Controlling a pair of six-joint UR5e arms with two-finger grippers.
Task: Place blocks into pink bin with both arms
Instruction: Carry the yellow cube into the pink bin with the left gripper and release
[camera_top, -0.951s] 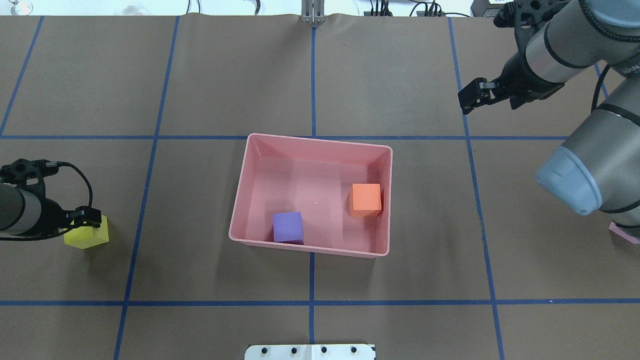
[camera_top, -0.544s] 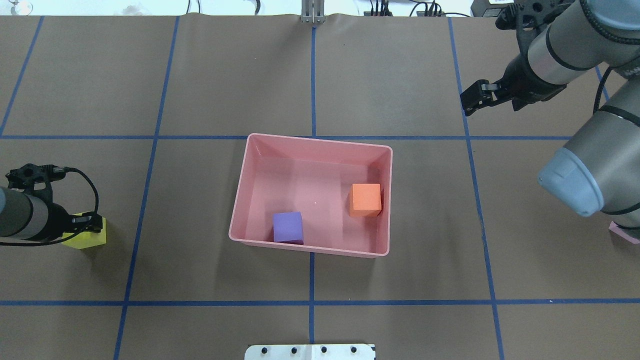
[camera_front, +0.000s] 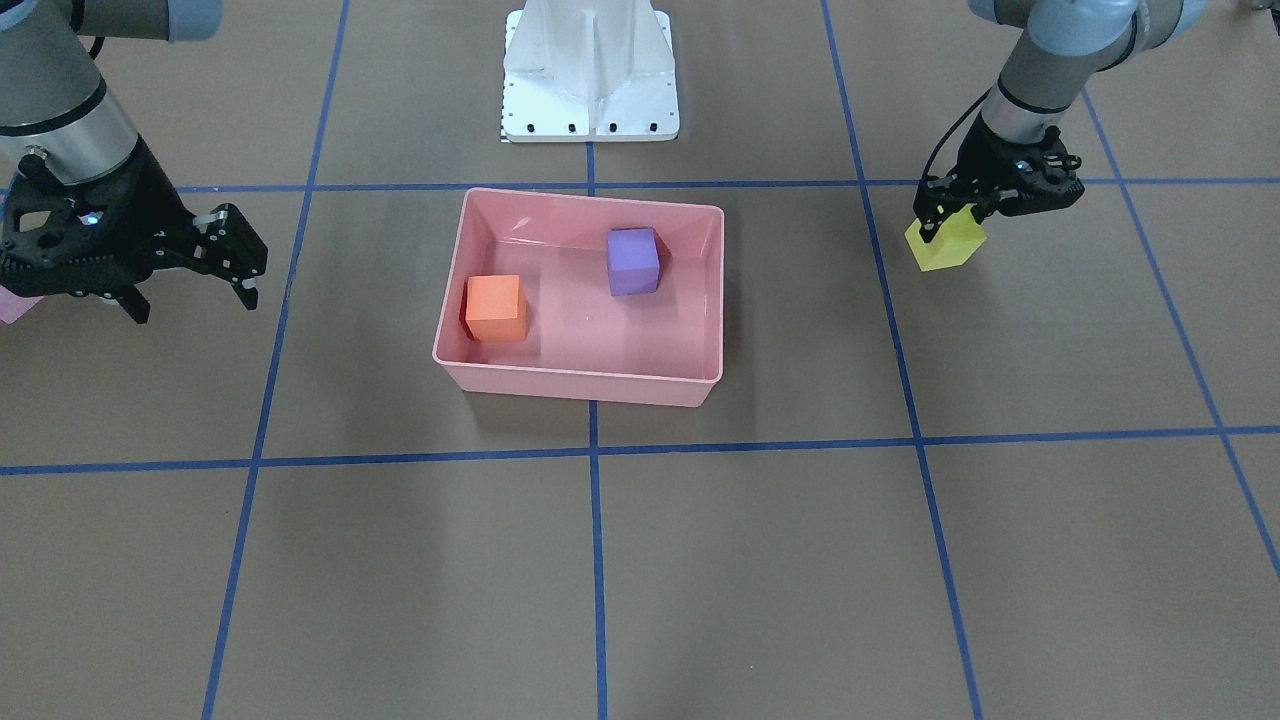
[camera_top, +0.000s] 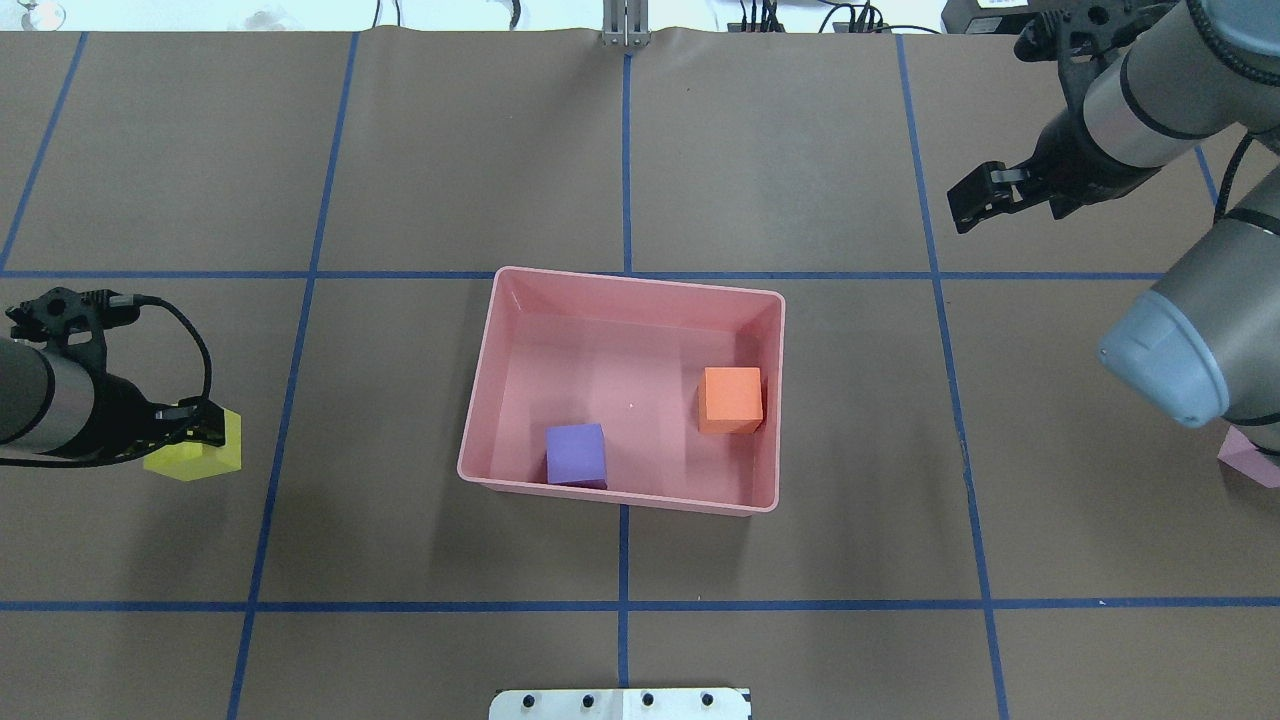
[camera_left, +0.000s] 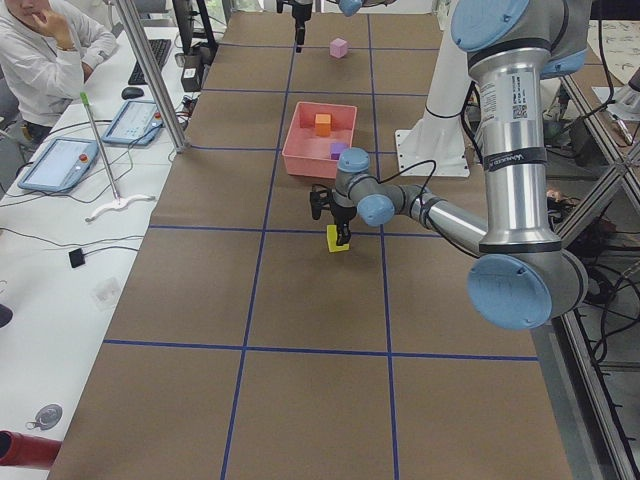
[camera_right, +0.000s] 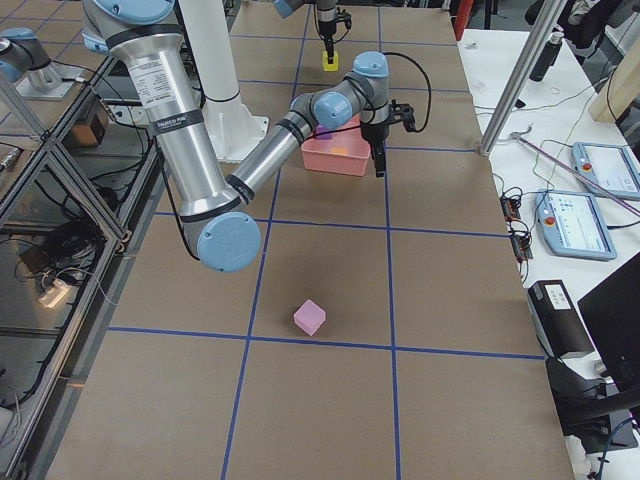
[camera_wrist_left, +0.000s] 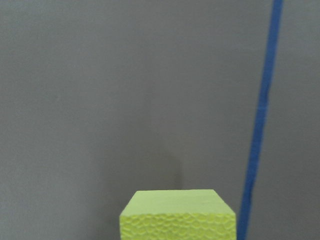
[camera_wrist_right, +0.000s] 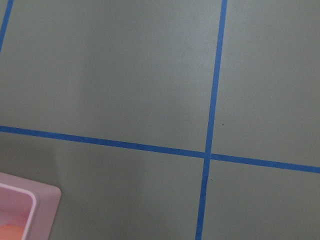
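The pink bin (camera_top: 630, 279) (camera_front: 580, 386) sits mid-table and holds the orange block (camera_top: 731, 398) (camera_front: 496, 307) and the purple block (camera_top: 576, 455) (camera_front: 633, 261). My left gripper (camera_top: 195, 432) (camera_front: 957, 208) is shut on the yellow-green block (camera_top: 203, 458) (camera_front: 945, 247) (camera_wrist_left: 177, 217), low over the table, well left of the bin. My right gripper (camera_top: 1010, 218) (camera_front: 192, 308) is open and empty, beyond the bin's far right corner. The light pink block (camera_top: 1250, 460) (camera_right: 309, 317) lies on the table at the right edge, partly hidden by my right arm.
The white pedestal base (camera_front: 590, 70) stands at the robot's side of the table. Blue tape lines (camera_top: 625, 605) grid the brown tabletop. A seated operator (camera_left: 40, 60) and a metal post (camera_left: 150, 70) are beside the table's far side.
My left gripper has shifted right toward the bin with the yellow-green block in it. My right gripper has drifted right, away from the bin. The blocks in the bin have not moved.
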